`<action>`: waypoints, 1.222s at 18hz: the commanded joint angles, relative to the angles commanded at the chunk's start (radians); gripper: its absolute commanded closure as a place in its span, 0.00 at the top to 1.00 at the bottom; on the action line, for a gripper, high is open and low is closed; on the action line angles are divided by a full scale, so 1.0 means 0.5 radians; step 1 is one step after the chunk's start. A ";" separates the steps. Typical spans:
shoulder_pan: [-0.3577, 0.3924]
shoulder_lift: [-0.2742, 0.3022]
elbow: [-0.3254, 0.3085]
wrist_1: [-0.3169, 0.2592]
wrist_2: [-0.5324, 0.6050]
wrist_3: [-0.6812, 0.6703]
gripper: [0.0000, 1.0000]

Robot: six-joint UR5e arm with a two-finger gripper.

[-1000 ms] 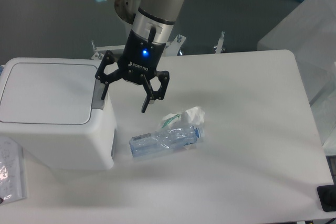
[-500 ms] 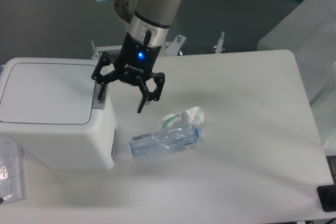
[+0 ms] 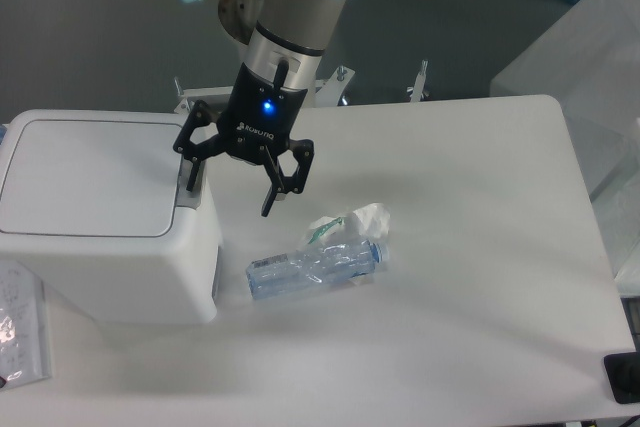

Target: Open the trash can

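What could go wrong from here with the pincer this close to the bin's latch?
1. The open pincer has one finger at the grey push-button latch of the large boxy white plastic trash can; a slightly off press could land on the lid edge and leave it shut.
2. The other finger hangs near the trash can, well clear of the crushed clear plastic bottle and crumpled white wrapper; a low sweep might knock them.

Pincer shifted left toward trash can latch.
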 joint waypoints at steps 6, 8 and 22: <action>0.000 0.003 0.003 -0.003 0.000 0.000 1.00; 0.000 0.006 0.021 -0.003 0.000 0.000 1.00; 0.260 -0.303 0.328 0.061 0.037 0.199 1.00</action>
